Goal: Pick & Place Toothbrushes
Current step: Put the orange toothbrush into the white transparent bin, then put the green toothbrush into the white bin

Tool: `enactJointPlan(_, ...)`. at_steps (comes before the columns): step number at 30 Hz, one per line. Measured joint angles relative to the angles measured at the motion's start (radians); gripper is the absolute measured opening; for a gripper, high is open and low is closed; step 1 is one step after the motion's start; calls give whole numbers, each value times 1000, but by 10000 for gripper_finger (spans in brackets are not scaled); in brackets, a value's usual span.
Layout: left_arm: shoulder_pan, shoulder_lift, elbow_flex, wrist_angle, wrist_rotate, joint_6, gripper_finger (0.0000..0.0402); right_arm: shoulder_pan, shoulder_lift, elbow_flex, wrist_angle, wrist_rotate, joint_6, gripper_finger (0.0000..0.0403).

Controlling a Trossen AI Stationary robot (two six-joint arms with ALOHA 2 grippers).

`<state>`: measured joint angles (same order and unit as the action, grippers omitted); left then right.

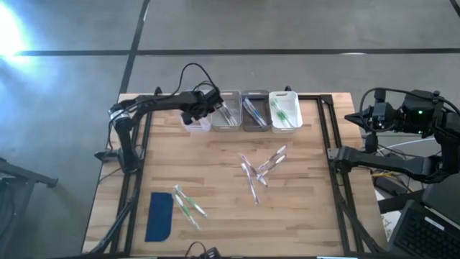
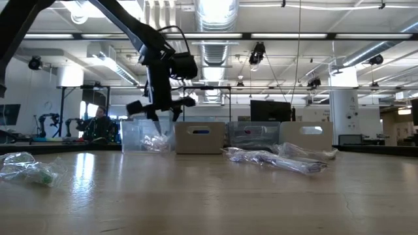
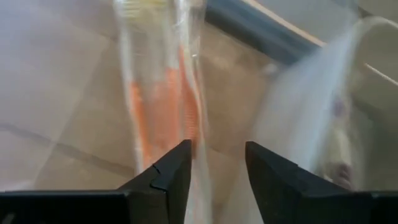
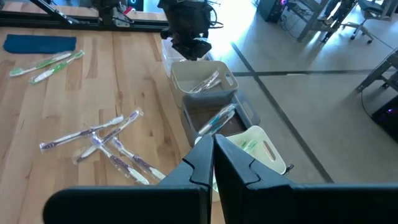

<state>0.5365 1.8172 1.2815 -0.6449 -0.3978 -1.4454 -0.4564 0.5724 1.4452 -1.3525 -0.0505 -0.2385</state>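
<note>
Plastic bins, four in a row at table's far edge: leftmost bin w/ orange-accent toothbrush, next bin pale ones, third bin teal, white bin green. Loose toothbrushes mid-table; a green-accent pair beside blue pad. Left gripper over leftmost bin, jaws part-open, holding nothing. Right gripper parked off table's right edge, jaws closed, empty.

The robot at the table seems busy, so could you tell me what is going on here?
It is sorting toothbrushes into four bins at the table's far edge. The left gripper hangs over the leftmost bin with its fingers apart, and an orange-accented toothbrush lies just beyond them in the left wrist view. A clear cluster waits mid-table, and green ones lie beside the blue pad. The right gripper is shut and parked off the table's right side.
</note>
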Motion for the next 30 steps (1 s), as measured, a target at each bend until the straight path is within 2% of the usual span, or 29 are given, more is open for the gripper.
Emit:
enactJointPlan(4, -3, -1, 54, -2, 41, 80, 162, 0, 0, 0, 0, 0, 0, 8)
enactJointPlan(10, -5, -3, 165, -62, 48, 188, 163, 0, 0, 0, 0, 0, 2, 8)
enactJointPlan(16, -7, -3, 310, -174, 44, 304, 163, 0, 0, 0, 0, 0, 2, 8)
enactJointPlan(21, -19, -6, 442, -183, 43, 432, 163, 0, 0, 0, 0, 0, 1, 8)
enactJointPlan(26, -55, -7, 587, -153, 42, 646, 160, 0, 0, 0, 0, 0, 0, 8)
enactJointPlan(30, -125, -27, 672, -56, 85, 923, 123, 0, 0, 0, 0, 0, 1, 8)
